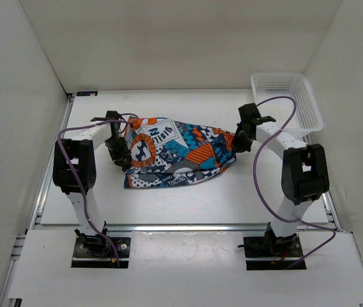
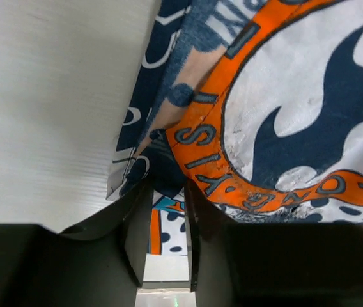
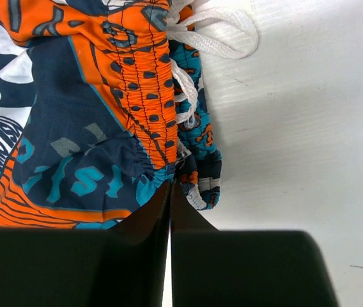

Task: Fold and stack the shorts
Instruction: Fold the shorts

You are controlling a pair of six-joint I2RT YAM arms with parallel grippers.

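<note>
Finds the shorts (image 1: 175,153) spread well left of the white mesh basket (image 1: 287,96) and nearer the arm bases than it, stretched between both grippers. Shows the right gripper (image 3: 170,185), on the basket side, clenched on the gathered waistband (image 3: 140,83) corner, just beside the loose drawstring (image 3: 213,35). Shows the left gripper (image 2: 165,192), at the end farthest from the basket, with jaws a little apart at the cloth's edge; cannot tell if pinching cloth or not. Looks like a fold in hand. For a clean one: confirm the far-side pinch first, keep the edge taut, carry both corners at matched height, lay edge on edge, and keep the drawstring from trailing toward the basket.
</note>
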